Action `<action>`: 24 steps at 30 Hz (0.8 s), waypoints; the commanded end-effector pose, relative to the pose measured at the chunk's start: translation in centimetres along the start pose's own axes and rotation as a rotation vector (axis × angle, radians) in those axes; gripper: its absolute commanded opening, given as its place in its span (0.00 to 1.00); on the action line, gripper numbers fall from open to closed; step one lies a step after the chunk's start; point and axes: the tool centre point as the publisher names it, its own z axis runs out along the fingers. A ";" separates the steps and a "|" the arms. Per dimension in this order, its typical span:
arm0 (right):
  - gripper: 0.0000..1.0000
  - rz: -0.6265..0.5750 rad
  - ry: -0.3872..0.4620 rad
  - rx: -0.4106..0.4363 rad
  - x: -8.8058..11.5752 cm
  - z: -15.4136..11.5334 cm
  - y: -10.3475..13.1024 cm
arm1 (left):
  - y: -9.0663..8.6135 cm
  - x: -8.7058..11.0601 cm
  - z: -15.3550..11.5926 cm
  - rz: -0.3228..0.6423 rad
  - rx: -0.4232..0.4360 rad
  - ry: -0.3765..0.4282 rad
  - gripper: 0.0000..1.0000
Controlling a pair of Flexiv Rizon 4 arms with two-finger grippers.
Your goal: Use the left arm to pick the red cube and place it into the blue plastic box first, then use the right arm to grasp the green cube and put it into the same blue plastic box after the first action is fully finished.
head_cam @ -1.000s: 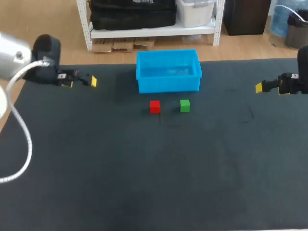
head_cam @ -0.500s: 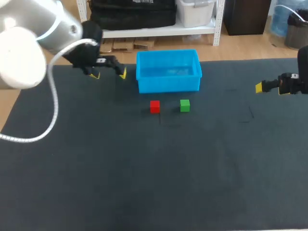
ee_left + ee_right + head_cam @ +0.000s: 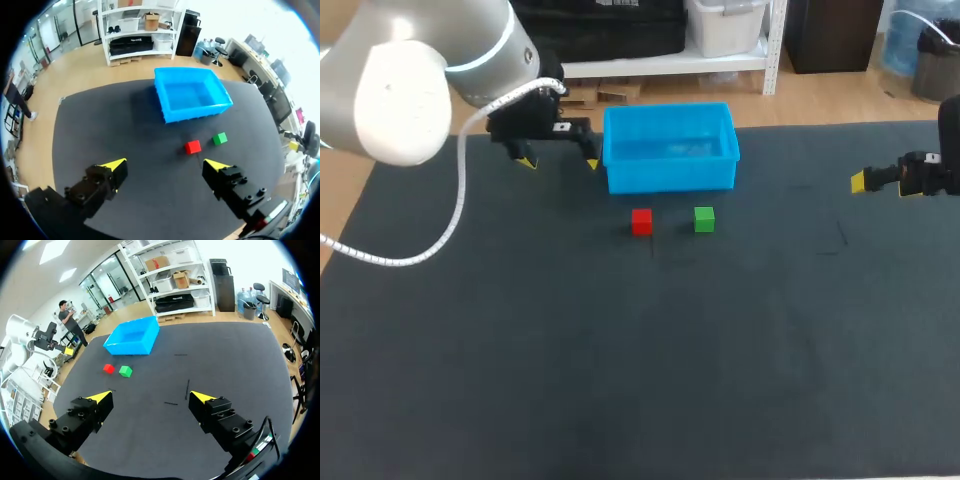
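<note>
Red cube (image 3: 641, 221) lies untouched on our table (image 3: 620, 350); our left tool (image 3: 560, 162) and right tool (image 3: 150, 396) both hang spread above it.

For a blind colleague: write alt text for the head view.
The open left tool hovers beside the blue plastic box. The red cube and green cube sit before it; the right tool is at the table edge.

The red cube (image 3: 641, 221) is small and sits flat on the dark table (image 3: 620, 350), near the middle. The green cube (image 3: 704, 219) is the same size. It sits just to the right of the red one, close but not touching. The blue box (image 3: 670, 176) is open on top and stands upright just behind both cubes, on the far side.
</note>
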 end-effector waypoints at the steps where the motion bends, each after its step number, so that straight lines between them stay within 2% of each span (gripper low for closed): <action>1: 1.00 0.000 0.000 0.000 0.0 0.0 0.0 | -0.2 -0.1 0.0 -0.001 -0.015 0.001 1.00; 11: 1.00 0.000 0.000 0.000 0.0 0.0 0.0 | -0.2 -0.1 0.0 -0.001 -0.015 0.001 1.00; 19: 1.00 0.000 0.000 0.000 0.0 0.0 0.0 | -3.4 -1.8 0.9 -0.042 -0.064 0.083 1.00; 24: 1.00 0.000 0.000 0.000 0.0 0.0 0.0 | -4.4 -2.6 2.2 -0.114 -0.027 0.130 1.00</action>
